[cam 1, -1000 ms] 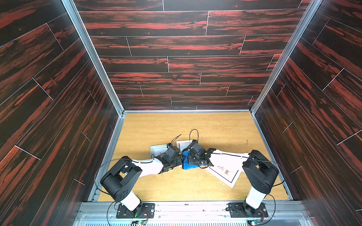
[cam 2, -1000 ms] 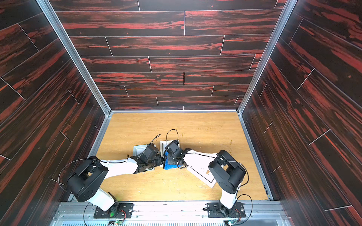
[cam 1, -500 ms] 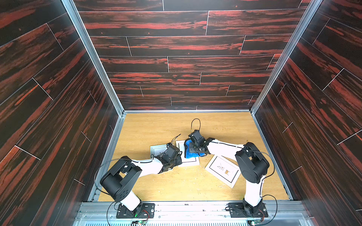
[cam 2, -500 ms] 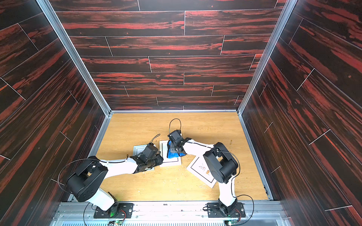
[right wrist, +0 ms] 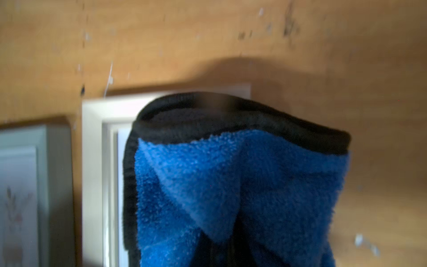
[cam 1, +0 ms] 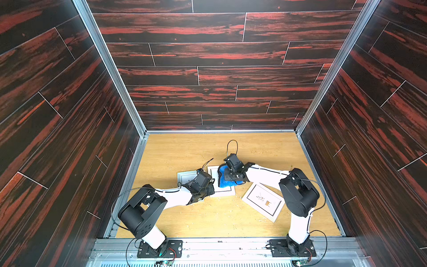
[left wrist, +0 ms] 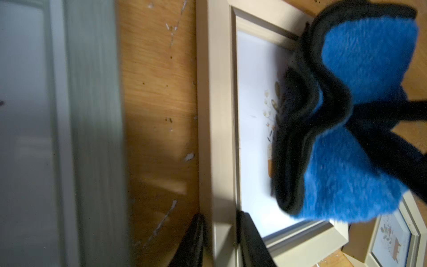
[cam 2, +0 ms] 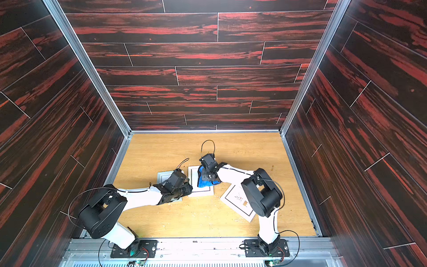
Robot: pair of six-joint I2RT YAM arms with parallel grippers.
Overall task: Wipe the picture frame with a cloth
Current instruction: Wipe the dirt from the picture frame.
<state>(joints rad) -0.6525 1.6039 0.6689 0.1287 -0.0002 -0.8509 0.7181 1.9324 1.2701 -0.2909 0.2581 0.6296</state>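
1 bunched cloth rests on the picture frame in a top view, clamped in the right gripper. Left wrist view: the left gripper pinches the frame's rail; should that narrow hold slip, wiping could drag the frame. Right wrist view: cloth overhangs the frame's corner. No legible writing.

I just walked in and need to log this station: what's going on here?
The left gripper is clamped on the border of the middle picture frame, which lies flat on the wooden table. The right gripper is shut on a bunched blue cloth and holds it down on that frame's glass. Two more frames lie beside it: a grey frame on its left, partly under the left arm, and a tilted frame on its right.
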